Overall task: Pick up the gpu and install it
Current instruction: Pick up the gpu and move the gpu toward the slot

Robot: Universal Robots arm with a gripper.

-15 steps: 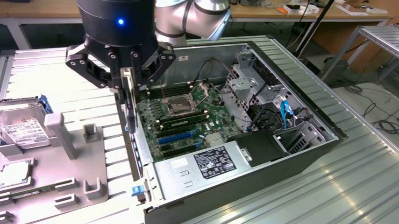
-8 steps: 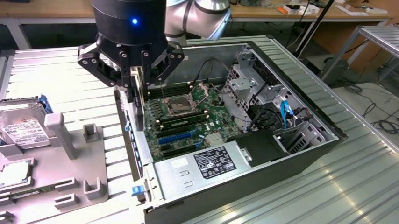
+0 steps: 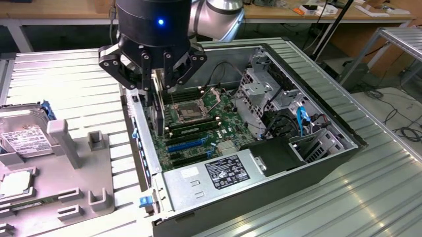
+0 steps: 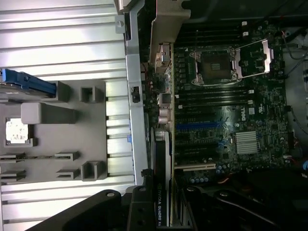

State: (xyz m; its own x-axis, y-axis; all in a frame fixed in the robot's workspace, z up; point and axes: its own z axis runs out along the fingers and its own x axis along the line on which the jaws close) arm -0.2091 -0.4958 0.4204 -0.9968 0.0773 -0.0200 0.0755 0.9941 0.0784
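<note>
My gripper, part-closed, pinches thin flat black gpu card by upper edge; I judge it light, stiff, fragile

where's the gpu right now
In the exterior view the gpu hangs edge-on in the tool, lowered into the open case along its left wall, just left of the CPU socket.

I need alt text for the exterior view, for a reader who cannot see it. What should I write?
A robot gripper holds the gpu on edge inside an open computer case, close to its motherboard. On the exterior view's left, a grey tray holds a hard drive.
</note>
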